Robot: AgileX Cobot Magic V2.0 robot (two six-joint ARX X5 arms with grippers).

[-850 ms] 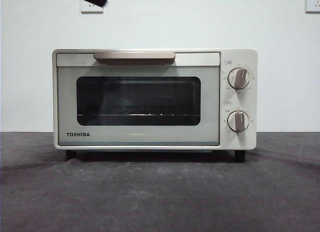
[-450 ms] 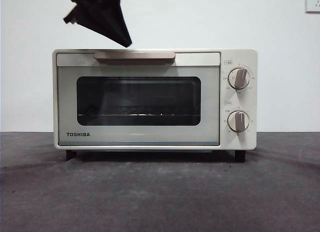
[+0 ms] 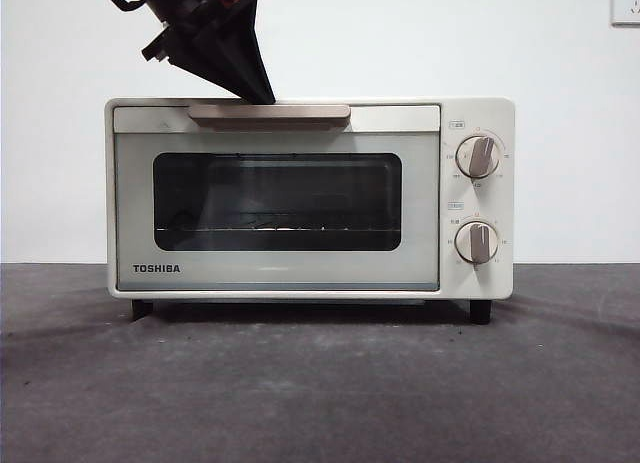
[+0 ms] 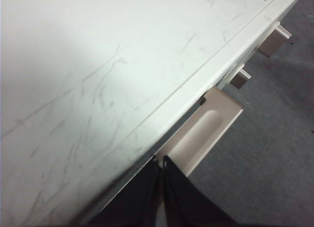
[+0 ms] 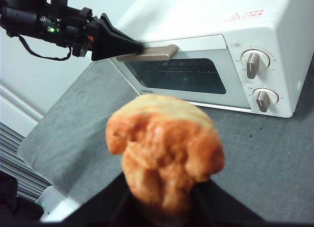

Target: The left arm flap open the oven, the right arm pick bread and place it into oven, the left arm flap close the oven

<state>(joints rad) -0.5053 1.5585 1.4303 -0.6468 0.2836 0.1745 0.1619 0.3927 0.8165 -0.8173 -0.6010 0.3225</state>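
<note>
The cream-white oven [image 3: 280,278] stands on the table with its door shut, and the wire rack shows behind the dark window. My left gripper [image 3: 262,95] reaches down from the upper left, its jaws shut together, their tip at the beige handle [image 3: 300,111]. In the left wrist view the tip of the left gripper [image 4: 161,162] sits at the gap between the oven top [image 4: 98,80] and the handle [image 4: 206,129]. In front of the oven, above the table, my right gripper [image 5: 162,207] is shut on the golden-orange bread [image 5: 164,148]. That view also catches the left gripper [image 5: 137,48] at the handle.
Two round knobs [image 3: 478,156] [image 3: 477,242] sit on the oven's right panel. A dark grey mat [image 3: 320,383] covers the table in front of the oven. Behind is a white wall with an outlet [image 3: 625,3]. The table's left edge [image 5: 34,138] shows in the right wrist view.
The left arm has come down from the top edge of the front view, and its tip has reached the oven handle. The oven door has stayed shut.
</note>
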